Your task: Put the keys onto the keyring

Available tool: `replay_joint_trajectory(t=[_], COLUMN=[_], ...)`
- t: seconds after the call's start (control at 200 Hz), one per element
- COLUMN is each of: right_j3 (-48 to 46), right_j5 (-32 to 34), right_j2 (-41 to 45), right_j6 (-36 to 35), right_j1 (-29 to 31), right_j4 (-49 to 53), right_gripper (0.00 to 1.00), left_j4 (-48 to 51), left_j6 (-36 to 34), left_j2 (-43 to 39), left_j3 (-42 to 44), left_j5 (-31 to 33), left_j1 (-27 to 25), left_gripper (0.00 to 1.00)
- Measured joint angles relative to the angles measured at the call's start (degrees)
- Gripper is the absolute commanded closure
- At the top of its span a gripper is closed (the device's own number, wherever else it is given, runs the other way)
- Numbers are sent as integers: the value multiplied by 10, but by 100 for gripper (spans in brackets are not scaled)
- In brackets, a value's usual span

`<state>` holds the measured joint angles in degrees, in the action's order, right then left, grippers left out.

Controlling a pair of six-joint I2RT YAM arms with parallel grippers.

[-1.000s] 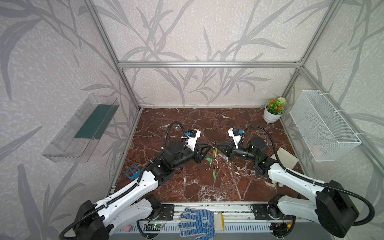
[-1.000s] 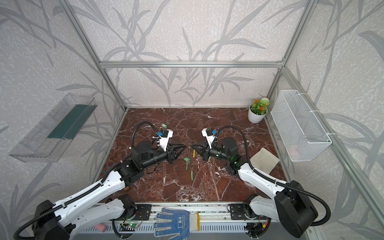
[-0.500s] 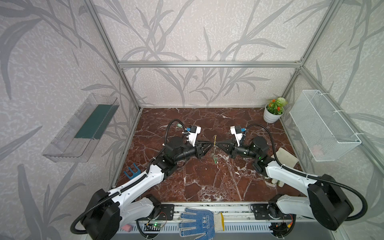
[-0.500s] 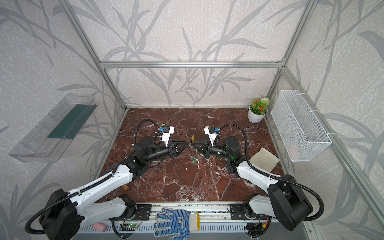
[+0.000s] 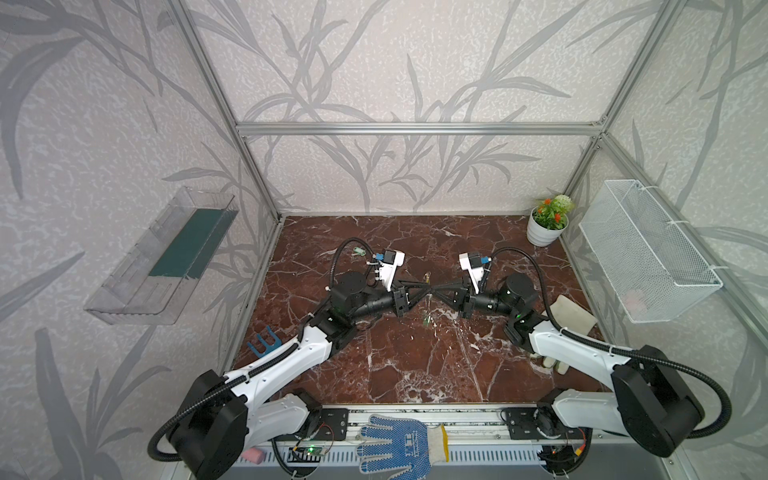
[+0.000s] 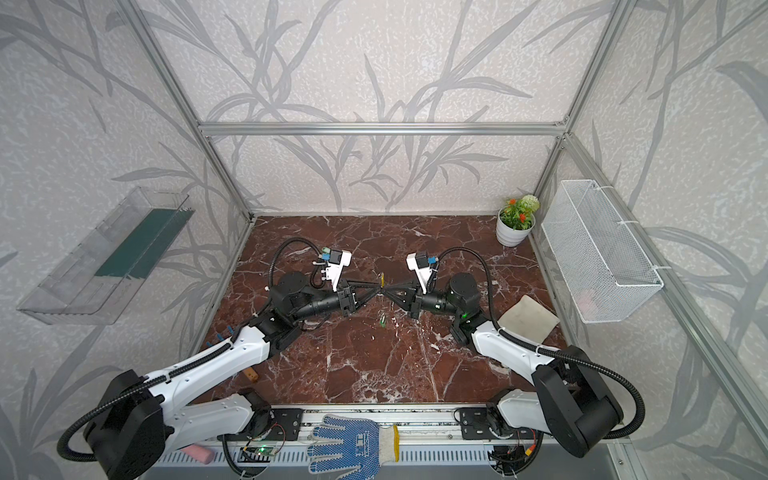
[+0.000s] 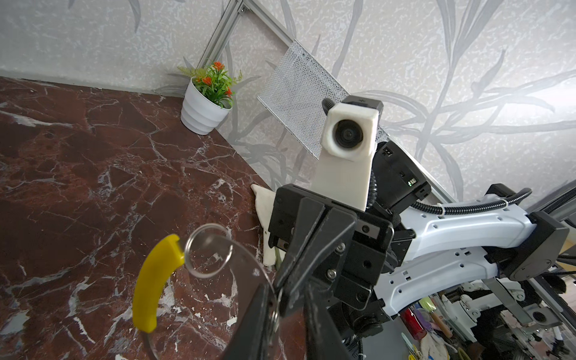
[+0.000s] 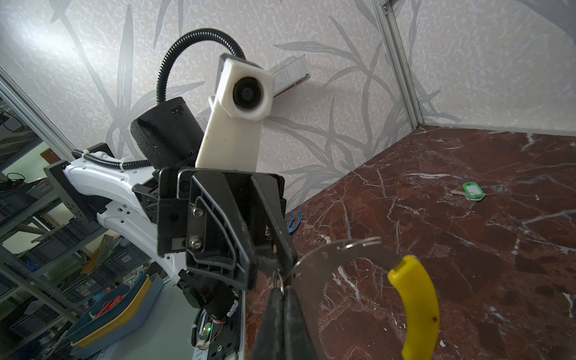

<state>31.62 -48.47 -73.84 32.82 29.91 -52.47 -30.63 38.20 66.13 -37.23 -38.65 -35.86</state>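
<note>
Above the middle of the red marble worktop (image 5: 374, 365) the two claws meet tip to tip. The right claw (image 8: 282, 299) is clamped on the grey band of the keyring (image 8: 311, 280) and holds it clear of the worktop, with the yellow sleeve (image 8: 417, 299) curving away. The left claw (image 7: 286, 314) stands narrow. A small metal ring (image 8: 278, 282) sits at its tips, but whether it pinches that ring cannot be told. One green key (image 8: 473, 190) lies on the worktop, well apart from both claws. Another green key (image 5: 426, 318) shows just below them.
</note>
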Motion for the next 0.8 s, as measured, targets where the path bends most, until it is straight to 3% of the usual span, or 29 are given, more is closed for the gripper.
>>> replay_joint_trajectory(t=[0.8], right_j3=[-2], right_j5=[-3], right_j2=[0], right_j6=[-3], right_j1=[-3], right_j4=[-1], right_gripper=[100], left_j4=[-25], left_j6=[20], left_j2=[1], left_j3=[14], left_j5=[-26], left_j1=[4], left_gripper=[86])
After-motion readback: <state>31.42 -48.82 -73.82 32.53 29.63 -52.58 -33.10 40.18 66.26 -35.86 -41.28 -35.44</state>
